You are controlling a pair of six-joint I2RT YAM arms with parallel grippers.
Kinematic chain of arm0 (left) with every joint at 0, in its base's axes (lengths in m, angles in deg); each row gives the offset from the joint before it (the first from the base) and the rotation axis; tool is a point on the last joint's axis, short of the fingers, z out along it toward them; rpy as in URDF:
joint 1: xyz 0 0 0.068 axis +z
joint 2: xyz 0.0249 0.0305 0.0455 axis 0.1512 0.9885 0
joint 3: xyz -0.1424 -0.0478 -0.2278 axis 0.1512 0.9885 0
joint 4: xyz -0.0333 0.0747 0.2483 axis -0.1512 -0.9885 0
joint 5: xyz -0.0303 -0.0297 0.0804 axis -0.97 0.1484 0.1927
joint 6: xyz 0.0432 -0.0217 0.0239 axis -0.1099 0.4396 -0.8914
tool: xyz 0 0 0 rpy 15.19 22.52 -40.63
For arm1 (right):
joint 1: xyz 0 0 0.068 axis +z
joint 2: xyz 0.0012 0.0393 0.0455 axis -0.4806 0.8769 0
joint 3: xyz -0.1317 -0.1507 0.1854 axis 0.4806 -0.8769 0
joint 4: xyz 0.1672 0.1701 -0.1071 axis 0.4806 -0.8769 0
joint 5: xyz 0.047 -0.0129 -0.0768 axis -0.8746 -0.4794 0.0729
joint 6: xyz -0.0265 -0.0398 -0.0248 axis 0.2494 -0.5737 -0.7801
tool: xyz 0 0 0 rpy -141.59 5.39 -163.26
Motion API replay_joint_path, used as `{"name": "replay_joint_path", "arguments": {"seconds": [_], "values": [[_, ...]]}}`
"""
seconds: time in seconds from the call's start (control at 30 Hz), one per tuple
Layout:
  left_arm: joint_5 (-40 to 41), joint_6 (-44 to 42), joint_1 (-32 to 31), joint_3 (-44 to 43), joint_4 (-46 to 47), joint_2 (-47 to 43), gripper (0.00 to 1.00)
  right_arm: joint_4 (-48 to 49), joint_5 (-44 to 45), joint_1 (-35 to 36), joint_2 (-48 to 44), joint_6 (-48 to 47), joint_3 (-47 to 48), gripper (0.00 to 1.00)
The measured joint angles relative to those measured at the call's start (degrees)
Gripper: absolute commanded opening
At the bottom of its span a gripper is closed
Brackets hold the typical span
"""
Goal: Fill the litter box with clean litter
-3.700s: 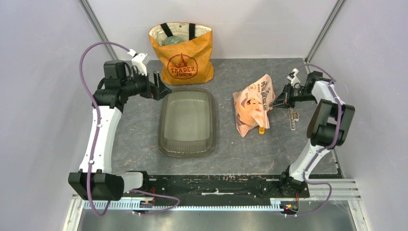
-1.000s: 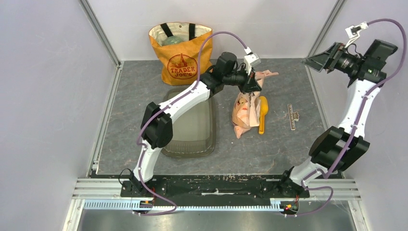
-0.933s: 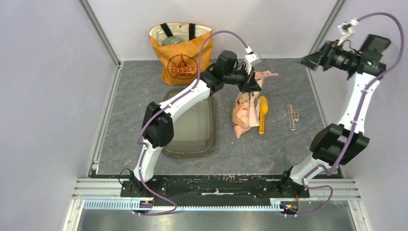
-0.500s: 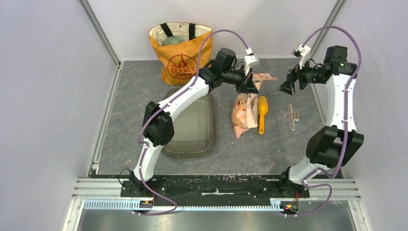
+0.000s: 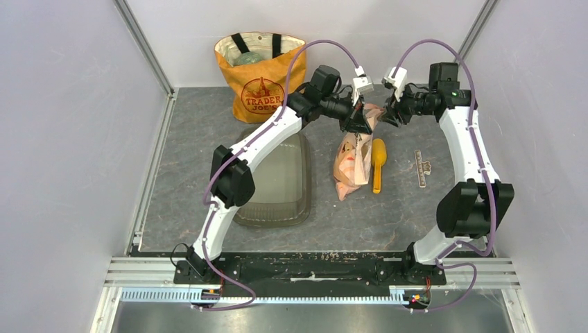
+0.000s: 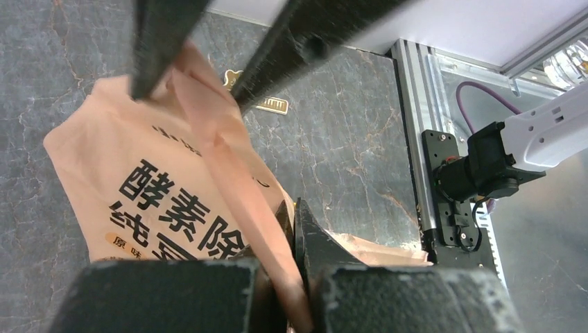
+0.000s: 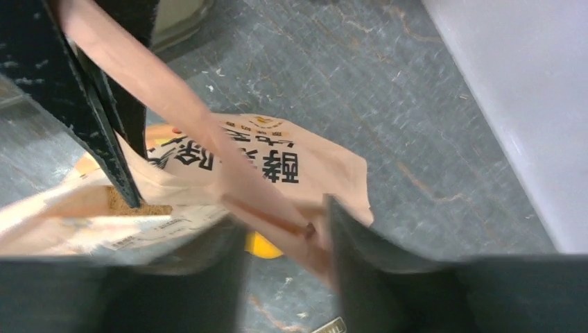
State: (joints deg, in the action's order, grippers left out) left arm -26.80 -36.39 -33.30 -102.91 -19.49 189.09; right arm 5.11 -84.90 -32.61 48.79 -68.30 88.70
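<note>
- The litter box [image 5: 274, 191], a shallow smoky-grey tray, is seen lying flat on the grey table [image 5: 187, 173], left of centre. The left arm is stretched over its far end.
- A crinkled pink bag [image 5: 350, 166] with dark printed characters is seen to the right of the tray, apart from it, with its top edge drawn upward.
- An orange scoop [image 5: 378, 161] is laid just beside the bag's right side. A small flat strip [image 5: 420, 168] is seen farther right on the table.
- The left gripper [image 5: 359, 126] is closed tight on the bag's top edge, with a thin fold of the bag pinched between its fingers.
- The right gripper [image 5: 383, 116] is held close beside it. Its fingers are spread apart on either side of the same raised fold and are not clamped.
- An orange tote bag [image 5: 262, 76] is stood upright at the back wall, just beyond the tray.
</note>
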Motion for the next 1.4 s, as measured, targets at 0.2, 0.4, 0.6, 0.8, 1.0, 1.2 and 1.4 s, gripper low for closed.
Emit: {"name": "replay_joint_path", "arguments": {"seconds": [0.2, 0.4, 0.6, 0.8, 1.0, 1.2, 1.4], "values": [[-0.1, 0.9, 0.7, -0.9, 0.1, 0.3, 0.02, -0.1, 1.5, 0.6, 0.2, -0.4, 0.0, 0.0], [2.0, 1.8, 0.8, -1.6, 0.0, 0.3, 0.04, -0.5, 2.4, 0.0, 0.0, 5.7, 0.9, 0.0], [7.3, 2.7, 0.7, -2.1, 0.3, 0.0, 0.02, -3.6, 2.8, -1.6, 0.0, 11.7, 3.5, 0.0], [9.5, 2.0, 0.6, -2.1, 0.2, -0.4, 0.5, -8.5, 3.0, -2.4, 0.0, 13.9, 6.1, 0.0], [11.9, 2.0, 2.8, -2.1, -1.3, -3.9, 0.69, -13.0, 5.0, -4.3, 0.1, 15.2, 8.8, 0.0], [17.1, 1.9, 4.9, 6.8, -4.1, -14.0, 0.79, -17.6, 6.4, -5.0, 3.1, 18.3, 14.8, 0.0], [23.3, 2.3, 3.2, 20.0, -3.8, -23.6, 0.84, -20.2, 6.2, -5.5, 3.4, 20.4, 15.5, 0.0]]}}
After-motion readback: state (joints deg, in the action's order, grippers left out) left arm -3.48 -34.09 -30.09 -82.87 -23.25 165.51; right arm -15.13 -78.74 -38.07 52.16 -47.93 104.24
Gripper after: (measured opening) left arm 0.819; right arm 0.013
